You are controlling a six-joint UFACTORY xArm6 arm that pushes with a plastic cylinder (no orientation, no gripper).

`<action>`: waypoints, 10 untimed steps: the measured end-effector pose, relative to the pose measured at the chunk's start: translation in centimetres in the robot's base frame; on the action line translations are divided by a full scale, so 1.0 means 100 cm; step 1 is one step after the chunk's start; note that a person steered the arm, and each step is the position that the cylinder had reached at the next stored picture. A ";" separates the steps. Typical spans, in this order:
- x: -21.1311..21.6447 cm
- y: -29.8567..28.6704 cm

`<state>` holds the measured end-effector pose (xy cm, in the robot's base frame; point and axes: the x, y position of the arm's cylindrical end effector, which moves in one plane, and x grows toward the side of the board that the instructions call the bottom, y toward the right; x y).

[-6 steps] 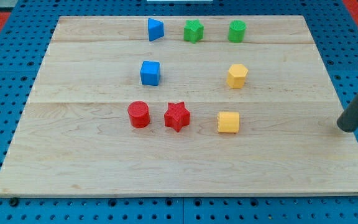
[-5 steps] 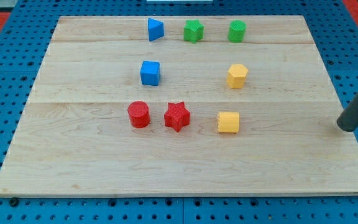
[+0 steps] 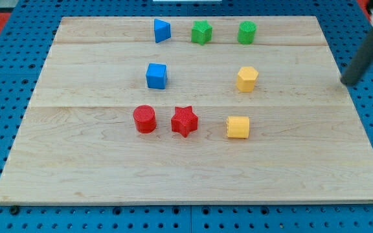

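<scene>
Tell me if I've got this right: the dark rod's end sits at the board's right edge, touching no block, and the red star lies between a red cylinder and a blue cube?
Not quite. The camera view shows the red star between the red cylinder and a yellow cube, not a blue one. The rest holds: my tip sits at the board's right edge, touching no block.
</scene>
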<state>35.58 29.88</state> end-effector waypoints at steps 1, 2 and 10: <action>-0.022 -0.003; 0.031 -0.027; 0.030 -0.169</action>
<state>38.62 12.97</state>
